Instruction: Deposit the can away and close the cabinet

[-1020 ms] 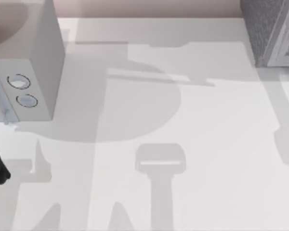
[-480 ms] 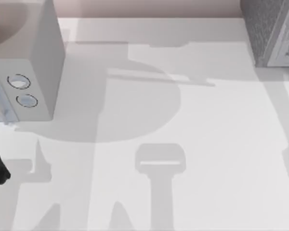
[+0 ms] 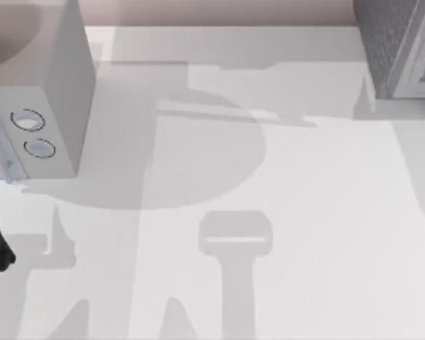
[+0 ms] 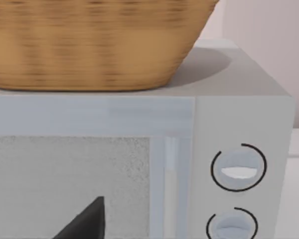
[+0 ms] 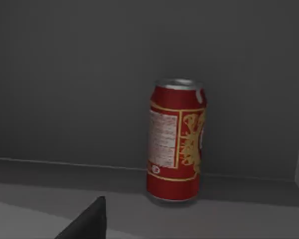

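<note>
Right wrist view: can (image 5: 176, 140) is standing upright inside dark cabinet (image 5: 65, 74), near back wall. Right pincer state: can't tell. Judging deposit done; next is backing straight out w/o clipping can, then swinging door shut

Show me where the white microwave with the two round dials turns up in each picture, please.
Top view: white box-shaped microwave at the table's left edge.
Left wrist view: its front seen close, a woven tan basket on top.
Right wrist view: faces a red cylindrical can upright in a dark grey compartment instead.
Shared landmark: the two round dials, in top and left wrist views.
</note>
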Available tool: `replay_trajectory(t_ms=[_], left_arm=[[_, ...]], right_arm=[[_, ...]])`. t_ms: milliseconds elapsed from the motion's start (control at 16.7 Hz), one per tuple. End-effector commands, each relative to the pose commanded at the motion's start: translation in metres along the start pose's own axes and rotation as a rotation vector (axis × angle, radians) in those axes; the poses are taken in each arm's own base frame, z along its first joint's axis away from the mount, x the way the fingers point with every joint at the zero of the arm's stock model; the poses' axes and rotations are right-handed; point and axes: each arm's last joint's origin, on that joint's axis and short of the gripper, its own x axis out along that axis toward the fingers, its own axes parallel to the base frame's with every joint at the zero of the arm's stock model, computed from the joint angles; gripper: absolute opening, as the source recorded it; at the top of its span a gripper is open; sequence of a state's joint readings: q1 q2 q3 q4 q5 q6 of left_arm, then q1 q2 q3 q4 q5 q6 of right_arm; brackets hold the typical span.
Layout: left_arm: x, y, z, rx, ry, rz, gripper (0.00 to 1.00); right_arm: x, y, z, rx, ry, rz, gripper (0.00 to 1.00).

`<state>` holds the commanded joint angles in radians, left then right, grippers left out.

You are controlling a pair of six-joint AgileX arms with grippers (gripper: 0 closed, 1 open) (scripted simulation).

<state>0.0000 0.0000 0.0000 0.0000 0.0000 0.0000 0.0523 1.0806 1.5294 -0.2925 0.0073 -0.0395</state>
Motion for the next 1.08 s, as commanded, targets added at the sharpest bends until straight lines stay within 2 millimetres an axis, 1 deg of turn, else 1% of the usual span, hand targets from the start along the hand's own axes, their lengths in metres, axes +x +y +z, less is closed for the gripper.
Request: replay_trajectory(t_ms=[120,300,480,600,720,840,960,1080], left_arm=[[0.0,0.0,0.0,0.0,0.0,0.0,1.0],[0.0,0.0,0.0,0.0,0.0,0.0,1.0],[0.0,0.0,0.0,0.0,0.0,0.0,1.0],[0.0,0.0,0.0,0.0,0.0,0.0,1.0],[0.0,0.0,0.0,0.0,0.0,0.0,1.0],[0.0,0.0,0.0,0.0,0.0,0.0,1.0],[0.0,0.0,0.0,0.0,0.0,0.0,1.0],[0.0,0.0,0.0,0.0,0.0,0.0,1.0]], right_arm=[[-0.035,0.0,-0.049,-0.002,0.039,-0.002,1.0],[-0.08,0.001,-0.134,0.004,0.099,-0.008,1.0],[-0.113,0.004,-0.213,0.016,0.131,-0.018,1.0],[-0.127,0.005,-0.257,0.026,0.141,-0.027,1.0],[-0.135,0.006,-0.291,0.036,0.147,-0.036,1.0],[-0.14,0.007,-0.315,0.044,0.153,-0.045,1.0],[-0.141,0.007,-0.329,0.049,0.157,-0.05,1.0],[-0.142,0.007,-0.331,0.051,0.158,-0.051,1.0]])
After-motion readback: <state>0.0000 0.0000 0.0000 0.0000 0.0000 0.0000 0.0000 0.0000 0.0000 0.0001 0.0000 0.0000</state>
